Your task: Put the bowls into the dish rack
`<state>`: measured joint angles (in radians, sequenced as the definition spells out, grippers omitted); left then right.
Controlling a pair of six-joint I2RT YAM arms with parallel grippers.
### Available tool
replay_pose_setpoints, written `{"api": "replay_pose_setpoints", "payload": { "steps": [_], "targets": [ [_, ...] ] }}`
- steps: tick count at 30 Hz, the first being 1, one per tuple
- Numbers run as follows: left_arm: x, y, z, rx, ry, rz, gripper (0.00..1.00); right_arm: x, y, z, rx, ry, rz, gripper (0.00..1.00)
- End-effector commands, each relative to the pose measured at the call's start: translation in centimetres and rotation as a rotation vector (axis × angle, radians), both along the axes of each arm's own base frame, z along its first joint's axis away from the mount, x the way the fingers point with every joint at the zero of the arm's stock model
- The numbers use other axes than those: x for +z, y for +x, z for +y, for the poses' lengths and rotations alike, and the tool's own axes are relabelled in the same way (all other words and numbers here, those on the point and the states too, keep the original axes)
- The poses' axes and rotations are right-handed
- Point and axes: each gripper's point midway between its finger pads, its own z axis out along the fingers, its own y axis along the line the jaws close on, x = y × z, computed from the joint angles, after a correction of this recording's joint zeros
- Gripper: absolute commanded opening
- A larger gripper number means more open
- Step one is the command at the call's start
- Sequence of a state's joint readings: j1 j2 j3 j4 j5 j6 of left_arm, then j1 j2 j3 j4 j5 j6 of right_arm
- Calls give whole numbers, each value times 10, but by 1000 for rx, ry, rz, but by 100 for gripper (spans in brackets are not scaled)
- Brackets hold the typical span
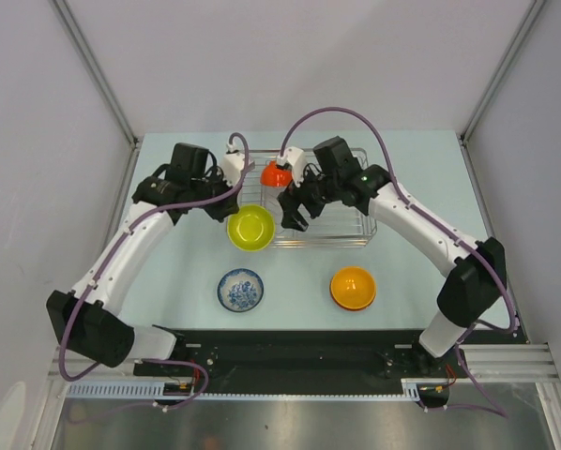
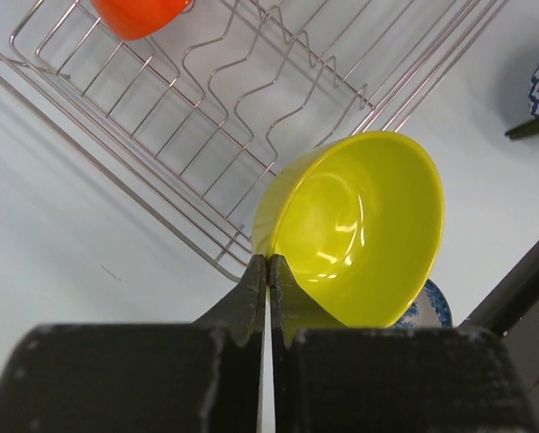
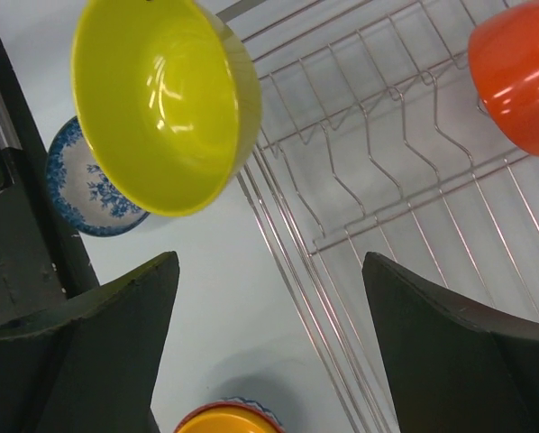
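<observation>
"One bowl racked so far?" my spotter asks.

"One. The red-orange bowl (image 1: 276, 173) sits in the far left corner of the dish rack (image 1: 327, 242), and the tines I can see are bare. I have the yellow bowl (image 2: 355, 225) in the left gripper (image 2: 268, 262), which is pinched shut on the rim. The bowl is tilted on edge and hangs at the rack's left side, by the near corner."

"Over the wire yet?"

"I can't say for sure. From above it looks mostly inside the side rail. My plan is to lift it clear of the raised side and carry it right across the rail. Then I hold it on edge while the right gripper takes hold of it, before letting go. The pinch is thin, so I go slowly, or the bowl may swing or slip."

"And the right gripper (image 3: 269, 262)?"

"Spread wide, holding nothing, hovering over the rack's left end near the yellow bowl. I'd bring it in to take the bowl from the left gripper."

"What's on the table (image 1: 412, 169)?"

"Two bowls, a blue patterned bowl (image 1: 240, 289) and an orange bowl (image 1: 353, 287). Both are upright with nothing inside, and they sit well apart."
</observation>
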<state>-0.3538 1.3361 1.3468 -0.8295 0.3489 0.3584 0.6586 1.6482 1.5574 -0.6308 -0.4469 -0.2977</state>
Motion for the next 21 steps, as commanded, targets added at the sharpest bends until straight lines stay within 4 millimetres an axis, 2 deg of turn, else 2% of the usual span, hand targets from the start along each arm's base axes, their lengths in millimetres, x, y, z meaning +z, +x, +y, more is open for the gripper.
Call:
{"api": "replay_pose_setpoints", "payload": {
  "steps": [1, 6, 9, 17, 21],
  "targets": [
    [24, 13, -14, -5, -61, -44, 0, 16, -3, 20, 41, 70, 31, 88],
    [25, 17, -16, -10, -65, -49, 0, 17, -2, 30, 58, 94, 42, 88],
    [25, 17, -18, -18, -73, -44, 0, 10, 2, 35, 51, 87, 56, 86],
    [35, 8, -26, -52, -131, -50, 0, -2, 1, 49, 63, 106, 121, 83],
    [35, 5, -29, -63, -149, -43, 0, -1, 8, 51, 49, 126, 103, 82]
  ]
}}
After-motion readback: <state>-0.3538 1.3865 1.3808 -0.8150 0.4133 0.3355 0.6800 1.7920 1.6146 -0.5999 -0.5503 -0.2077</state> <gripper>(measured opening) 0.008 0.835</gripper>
